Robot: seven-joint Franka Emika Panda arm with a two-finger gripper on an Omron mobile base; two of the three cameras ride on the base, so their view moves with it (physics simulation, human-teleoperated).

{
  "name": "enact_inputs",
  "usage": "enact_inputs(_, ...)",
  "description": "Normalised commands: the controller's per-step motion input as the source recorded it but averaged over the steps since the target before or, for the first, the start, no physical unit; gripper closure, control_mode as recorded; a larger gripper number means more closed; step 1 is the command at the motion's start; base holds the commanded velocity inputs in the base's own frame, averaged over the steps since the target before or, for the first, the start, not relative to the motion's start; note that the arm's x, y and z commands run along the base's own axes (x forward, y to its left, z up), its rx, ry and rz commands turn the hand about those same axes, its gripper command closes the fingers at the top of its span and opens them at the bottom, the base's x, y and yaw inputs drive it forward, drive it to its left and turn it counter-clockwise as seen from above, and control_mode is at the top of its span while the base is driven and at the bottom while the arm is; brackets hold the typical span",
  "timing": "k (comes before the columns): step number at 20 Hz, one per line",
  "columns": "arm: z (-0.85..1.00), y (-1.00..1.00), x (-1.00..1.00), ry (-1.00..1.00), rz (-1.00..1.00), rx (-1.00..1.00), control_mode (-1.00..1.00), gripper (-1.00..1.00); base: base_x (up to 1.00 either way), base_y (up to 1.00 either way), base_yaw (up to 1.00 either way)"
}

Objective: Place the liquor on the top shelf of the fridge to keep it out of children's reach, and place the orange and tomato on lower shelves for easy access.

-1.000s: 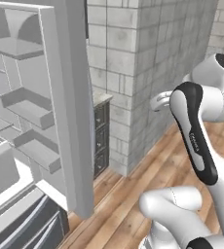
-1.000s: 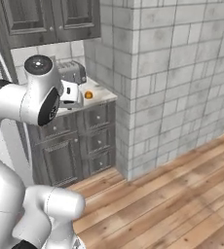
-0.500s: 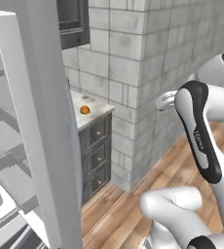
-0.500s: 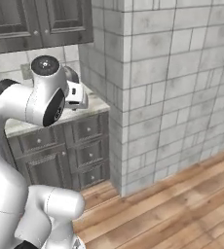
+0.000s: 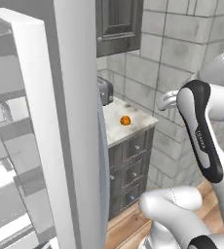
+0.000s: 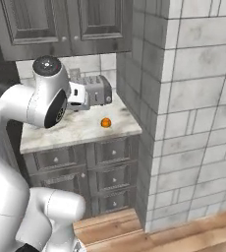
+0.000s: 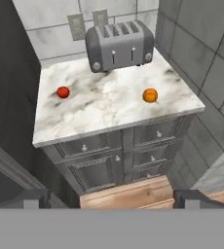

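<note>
The gripper stands with its jaws spread wide and holds nothing, well above and apart from a marble counter. On that counter the orange lies toward the right and the tomato toward the left, well apart, with a silver toaster at the far edge against the tiled wall. The fridge stands open just left of the counter, its door bins facing out.
</note>
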Motion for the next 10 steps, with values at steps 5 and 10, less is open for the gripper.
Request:
enact_inputs(5,0.00,0.00,0.00,0.00,0.00,0.00,1.00,-1.00,0.80,-0.05,0.37)
enact_inputs(10,0.00,0.00,0.00,0.00,0.00,0.00,1.00,-1.00,0.67,-0.36,0.26)
